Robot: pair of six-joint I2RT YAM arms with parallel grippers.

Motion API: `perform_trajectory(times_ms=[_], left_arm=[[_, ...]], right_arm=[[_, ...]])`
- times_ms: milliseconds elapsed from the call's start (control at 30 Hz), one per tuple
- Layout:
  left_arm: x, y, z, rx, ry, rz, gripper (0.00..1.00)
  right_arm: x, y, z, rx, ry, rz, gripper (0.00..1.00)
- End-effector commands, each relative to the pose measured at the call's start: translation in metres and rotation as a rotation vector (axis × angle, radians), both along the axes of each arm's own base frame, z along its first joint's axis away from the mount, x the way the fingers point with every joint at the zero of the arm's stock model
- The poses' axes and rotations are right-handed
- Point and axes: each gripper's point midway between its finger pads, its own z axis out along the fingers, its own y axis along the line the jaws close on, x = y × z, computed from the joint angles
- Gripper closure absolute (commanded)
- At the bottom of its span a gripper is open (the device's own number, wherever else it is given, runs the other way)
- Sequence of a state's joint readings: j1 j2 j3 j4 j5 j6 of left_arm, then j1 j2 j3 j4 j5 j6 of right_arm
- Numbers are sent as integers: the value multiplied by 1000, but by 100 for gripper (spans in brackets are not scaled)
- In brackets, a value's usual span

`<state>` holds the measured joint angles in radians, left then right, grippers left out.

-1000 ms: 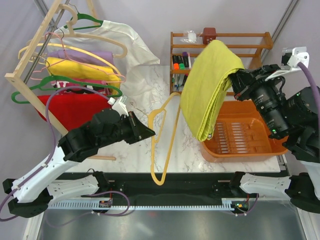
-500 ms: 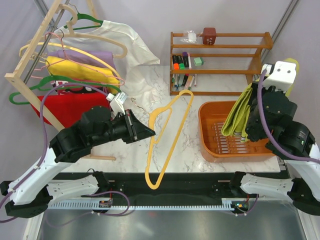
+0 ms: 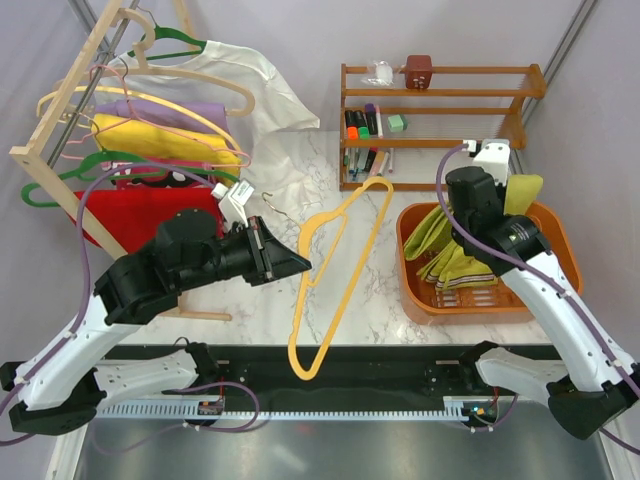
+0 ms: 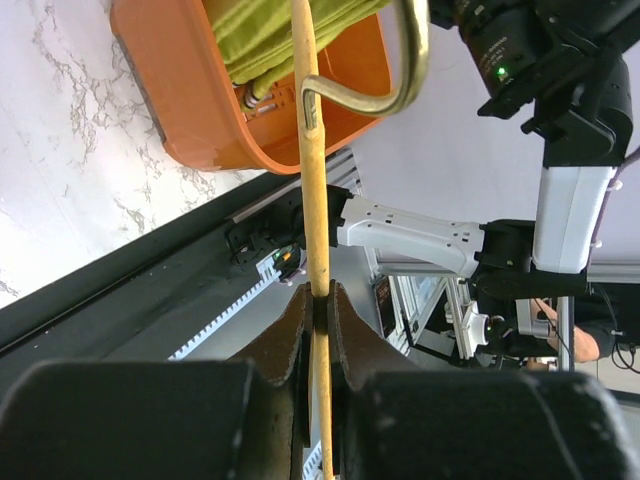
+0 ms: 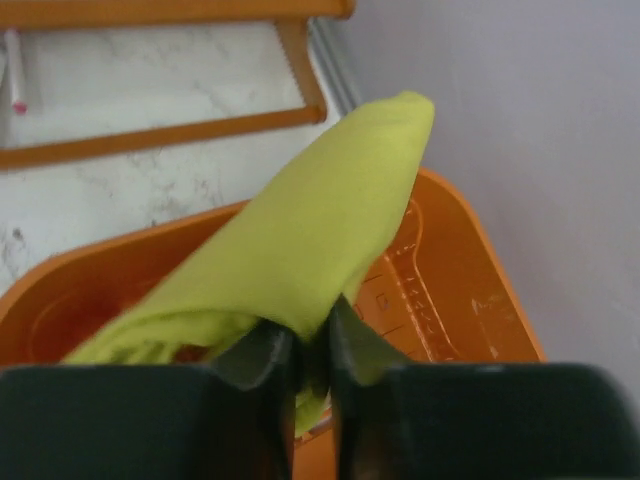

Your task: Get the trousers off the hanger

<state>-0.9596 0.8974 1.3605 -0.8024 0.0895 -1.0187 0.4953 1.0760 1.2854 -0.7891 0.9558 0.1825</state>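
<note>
Trousers (image 3: 448, 268), pinched in right tool (image 5: 308, 350), trail leftward into basket (image 3: 480, 306); left tool (image 4: 318, 300) clamps near-to-far hanger (image 4: 309, 150).

No words, numbers or brands could be read anywhere. A red cloth garment (image 3: 140, 215) on the wooden rack (image 3: 68, 80) showed white print, too small to make out.

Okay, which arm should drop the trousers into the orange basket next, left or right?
Right. The right pincer is shut on the trousers, which already hang partly inside the basket. The left pincer is busy gripping the hanger.
</note>
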Motion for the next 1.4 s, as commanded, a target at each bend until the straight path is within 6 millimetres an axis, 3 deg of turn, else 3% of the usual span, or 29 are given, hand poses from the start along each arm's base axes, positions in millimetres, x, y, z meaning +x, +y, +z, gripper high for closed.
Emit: perform_trajectory(times_ms=[0, 67, 167, 200, 300, 467, 500, 533, 600, 633, 700, 733, 833, 1033, 1167, 1200, 1367], left_arm=[[-5, 5, 29, -70, -63, -12, 98], [-4, 5, 29, -70, -66, -9, 98], [-3, 3, 31, -67, -71, -11, 98], [-1, 2, 32, -64, -73, -7, 98], [3, -2, 33, -54, -84, -8, 98], [13, -4, 35, -40, -96, 29, 98], [18, -3, 35, -37, -97, 52, 98], [20, -4, 35, -33, -96, 63, 98], [26, -2, 39, -33, -110, 97, 98], [29, -2, 40, -29, -116, 106, 98], [36, -3, 47, -28, -133, 134, 98], [38, -3, 48, -24, -137, 140, 98], [46, -4, 53, -27, -142, 176, 98], [59, -1, 49, -9, -137, 246, 98], [66, 0, 44, 11, -135, 278, 98], [67, -1, 43, 14, -137, 280, 98], [71, 3, 46, 3, -128, 320, 98]], right_arm=[[-3, 26, 14, 227, -53, 117, 62], [-16, 43, 3, 335, 4, 184, 32], [-40, 61, -12, 473, 92, 247, 8], [-46, 65, -13, 501, 112, 266, 6], [-71, 76, -10, 610, 166, 307, 4], [-90, 99, 35, 646, 139, 543, 6], [-92, 108, 43, 645, 140, 624, 7], [-104, 137, 61, 699, 154, 818, 8], [-113, 163, 72, 729, 188, 991, 10], [-131, 188, 86, 800, 208, 1173, 11], [-146, 206, 98, 883, 220, 1309, 11], [-159, 215, 117, 917, 172, 1436, 11], [-168, 228, 131, 1027, 166, 1526, 11], [-173, 251, 127, 1105, 234, 1533, 13], [-191, 298, 102, 1066, 370, 1533, 19], [-203, 310, 104, 1026, 360, 1542, 20], [-201, 330, 90, 964, 374, 1458, 24]])
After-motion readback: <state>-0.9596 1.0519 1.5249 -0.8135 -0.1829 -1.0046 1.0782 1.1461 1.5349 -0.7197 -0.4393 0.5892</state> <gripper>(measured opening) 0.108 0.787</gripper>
